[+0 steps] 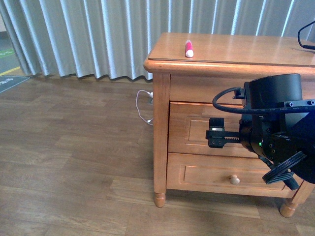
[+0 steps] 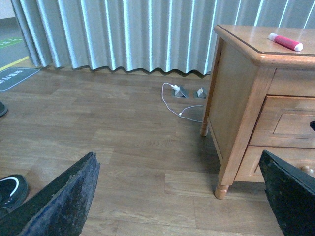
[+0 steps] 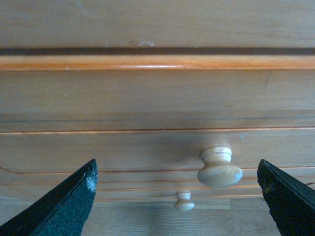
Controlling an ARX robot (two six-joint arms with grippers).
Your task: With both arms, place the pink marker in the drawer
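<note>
The only writing in view is on the floor: a grey floor sign (image 2: 17,78) with white characters and a green strip (image 2: 7,42) beside it. Both are too small to read. The pink marker (image 1: 188,48) shows no readable label. It lies on the cabinet top (image 1: 231,46) just beside the front edge and near the front-left corner, its white end toward that edge. A black cable (image 1: 305,38) loops over the far right side of the top.

The drawer (image 1: 194,130) sits flush with the cabinet frame, so its contents are hidden. The lower drawer (image 1: 206,174) beneath it also sits flush.

The right gripper (image 3: 177,164) faces the upper drawer front with its jaws spread wide. The drawer's round knob (image 3: 219,168) stands between the fingers (image 3: 61,206), nearer one side and touching neither. The lower drawer's knob (image 3: 183,201) shows below it. In the front view the right arm (image 1: 275,132) covers much of the upper drawer front.

The left gripper (image 2: 177,157) hangs over the wooden floor (image 2: 123,142), well apart from the cabinet, with its jaws wide apart and nothing between them. A white cable (image 2: 170,101) runs from floor sockets (image 2: 180,91) near the cabinet's leg. A dark shoe (image 2: 10,191) shows at the picture's edge.
</note>
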